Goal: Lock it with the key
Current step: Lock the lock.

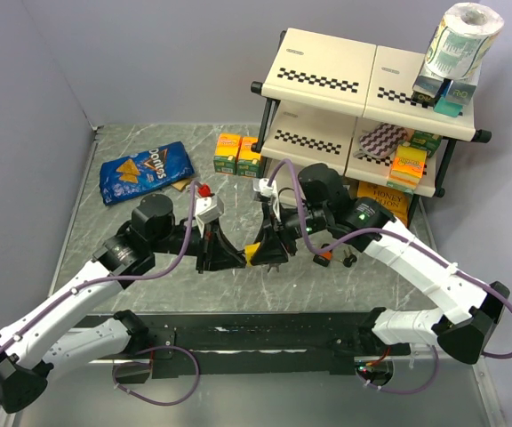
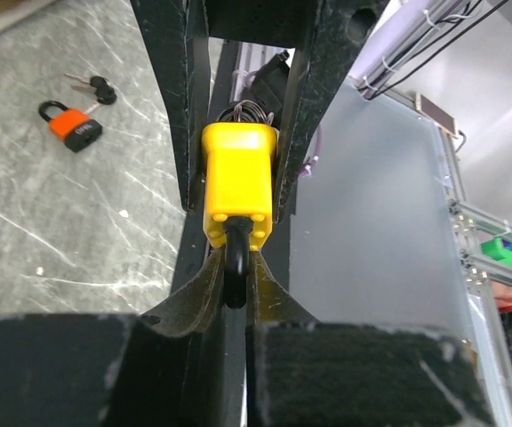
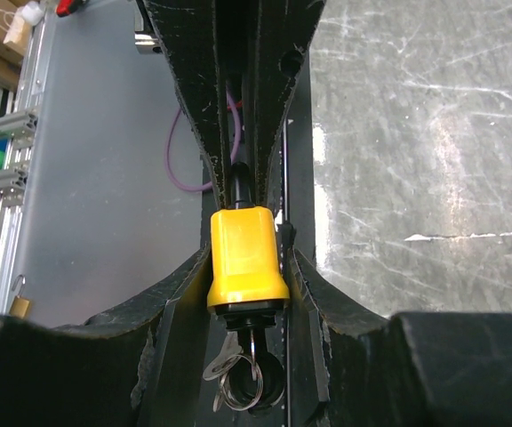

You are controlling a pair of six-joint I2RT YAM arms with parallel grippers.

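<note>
Bright, even overhead light; wrist views blur up close.

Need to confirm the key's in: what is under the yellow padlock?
Keys on a ring hang from the base of the yellow padlock; the keyhole itself is hidden.

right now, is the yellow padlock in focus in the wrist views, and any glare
Left wrist: padlock sharp, near jaws at the bottom edge blurred. Right wrist: padlock sharp, keys under it in shadow, glare streaks on the table. Top external: even light, no strong glare.
</note>
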